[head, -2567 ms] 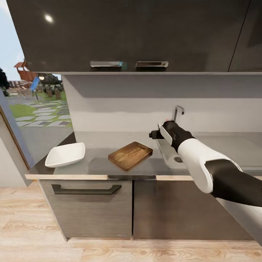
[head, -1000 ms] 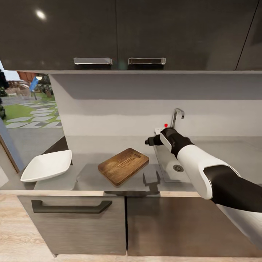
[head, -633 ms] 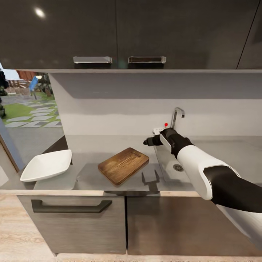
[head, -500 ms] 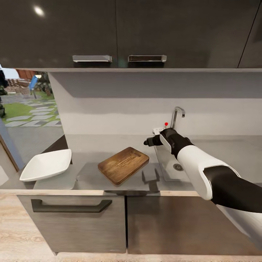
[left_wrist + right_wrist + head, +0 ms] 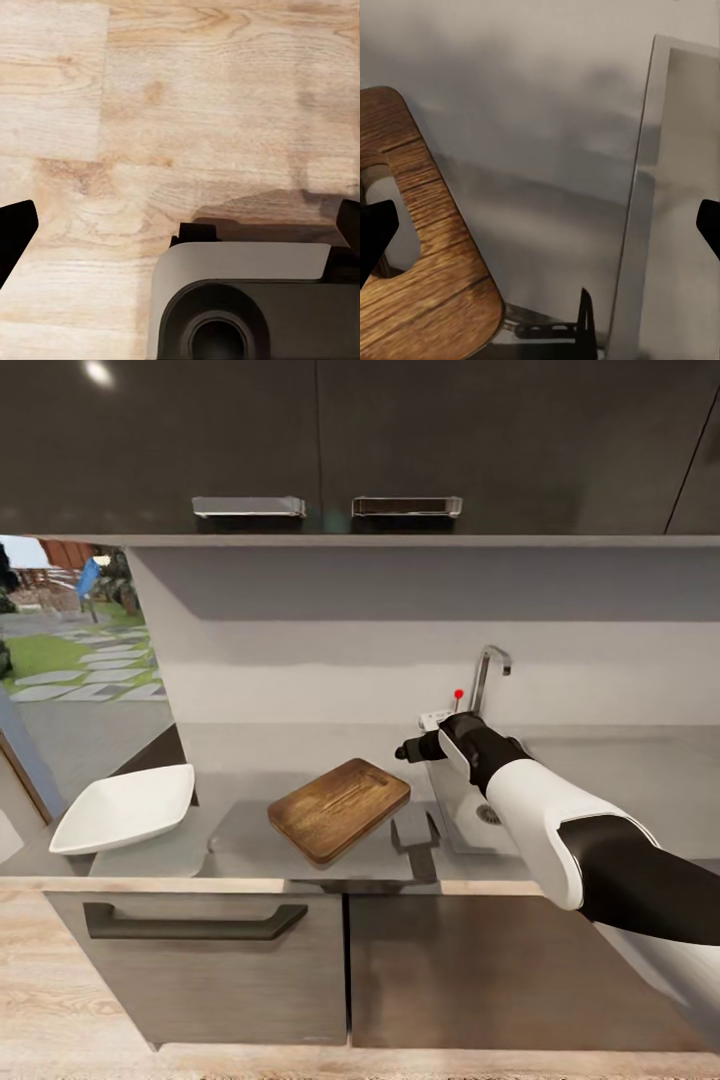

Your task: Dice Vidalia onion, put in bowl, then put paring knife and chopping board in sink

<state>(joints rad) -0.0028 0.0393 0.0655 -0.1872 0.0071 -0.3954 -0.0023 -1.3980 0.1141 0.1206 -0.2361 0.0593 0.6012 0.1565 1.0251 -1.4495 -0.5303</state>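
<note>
The right gripper (image 5: 405,749), fingers spread wide and holding nothing, hovers over the countertop (image 5: 250,750) between the chopping board (image 5: 339,809) and the sink (image 5: 462,812).

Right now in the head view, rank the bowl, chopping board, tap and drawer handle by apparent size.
1. drawer handle, longest, though nearest the camera
2. chopping board and bowl, too alike to rank
3. tap, smallest, farthest back

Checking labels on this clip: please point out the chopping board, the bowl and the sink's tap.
chopping board (image 5: 338,809): head view, middle of its top face.
bowl (image 5: 125,808): head view, inner white surface.
tap (image 5: 483,672): head view, upright chrome stem beside the sink.
</note>
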